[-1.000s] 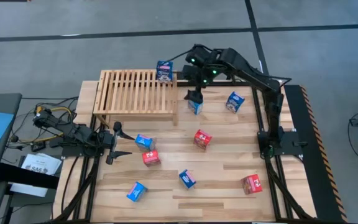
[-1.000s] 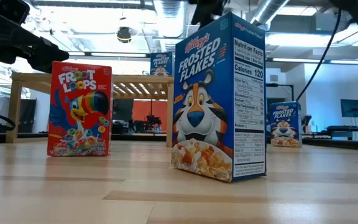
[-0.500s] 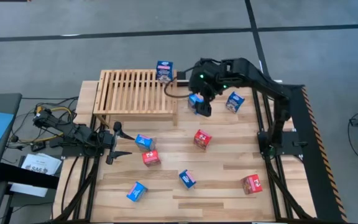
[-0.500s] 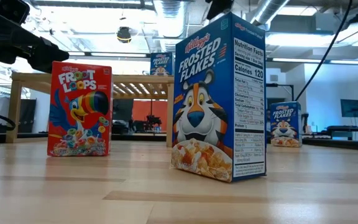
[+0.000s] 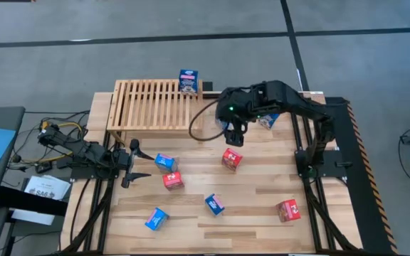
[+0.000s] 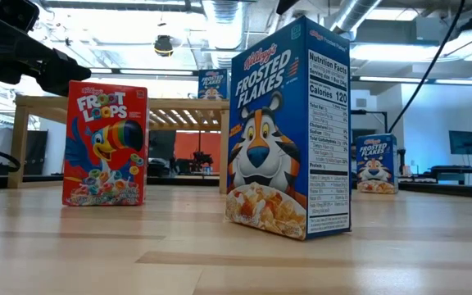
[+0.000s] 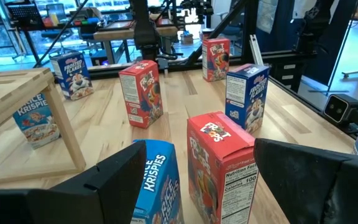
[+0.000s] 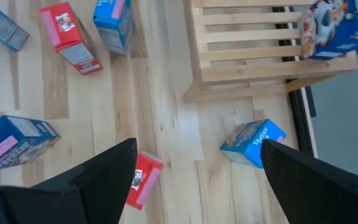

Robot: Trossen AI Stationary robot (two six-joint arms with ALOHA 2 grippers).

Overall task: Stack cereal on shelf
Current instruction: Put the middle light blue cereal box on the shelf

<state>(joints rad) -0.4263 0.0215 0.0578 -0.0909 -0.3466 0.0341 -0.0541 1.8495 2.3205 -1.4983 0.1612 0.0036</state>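
The slatted wooden shelf (image 5: 159, 105) stands at the table's far left, with one blue cereal box (image 5: 188, 80) upright on its far right corner. My right gripper (image 5: 234, 136) hangs open over bare table, just near of a blue box (image 8: 253, 144) that rests on the table beside the shelf's leg. My left gripper (image 5: 137, 160) waits open at the left edge, facing a blue box (image 7: 157, 180) and a red box (image 7: 219, 162). Other red and blue boxes stand scattered: red (image 5: 231, 158), blue (image 5: 214, 204), blue (image 5: 156, 218), red (image 5: 288, 210), blue (image 5: 267, 117).
The low view has a red box (image 6: 105, 143) and a large blue box (image 6: 289, 131) close in front, with the shelf (image 6: 121, 102) behind. A cable loops from the right arm (image 5: 198, 124) over the table. Dark frame rails run along the table's right edge (image 5: 347, 163).
My right gripper has moved from directly over the blue box beside the shelf toward the table's near edge, staying at about the same height. That box has stayed on the table. The left arm has kept still.
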